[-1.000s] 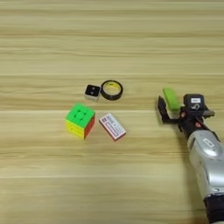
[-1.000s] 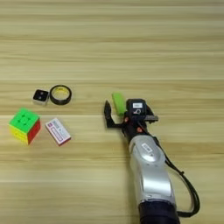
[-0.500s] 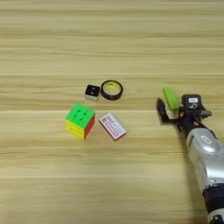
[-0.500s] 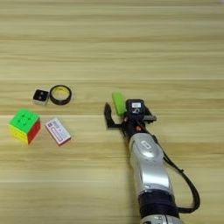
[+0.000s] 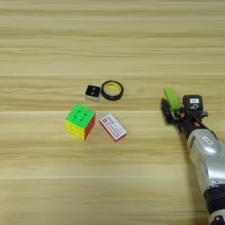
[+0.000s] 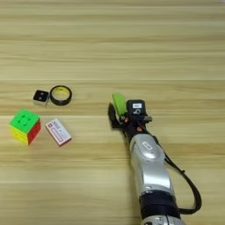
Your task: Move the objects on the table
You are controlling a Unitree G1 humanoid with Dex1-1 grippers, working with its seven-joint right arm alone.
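Note:
On the light-wood table (image 5: 112, 39) a flat green bar (image 5: 172, 98) lies at the right, and my right gripper (image 5: 178, 112) is right at its near end, the bar poking out beyond it. The silver forearm (image 6: 148, 169) comes up from the bottom edge. At the left a colour puzzle cube (image 5: 80, 121) shows its green top with yellow and red sides. A flat red-and-white box (image 5: 113, 127) lies just right of the cube. Both are well left of the gripper.
A small black-and-white square piece (image 5: 92, 92) and a black ring with a yellow inside (image 5: 112, 90) lie side by side behind the cube and box. A black cable (image 6: 186, 184) loops beside the forearm.
The forearm has shifted slightly. The gripper is closing, the green bar stays where it was, and the other things have not moved.

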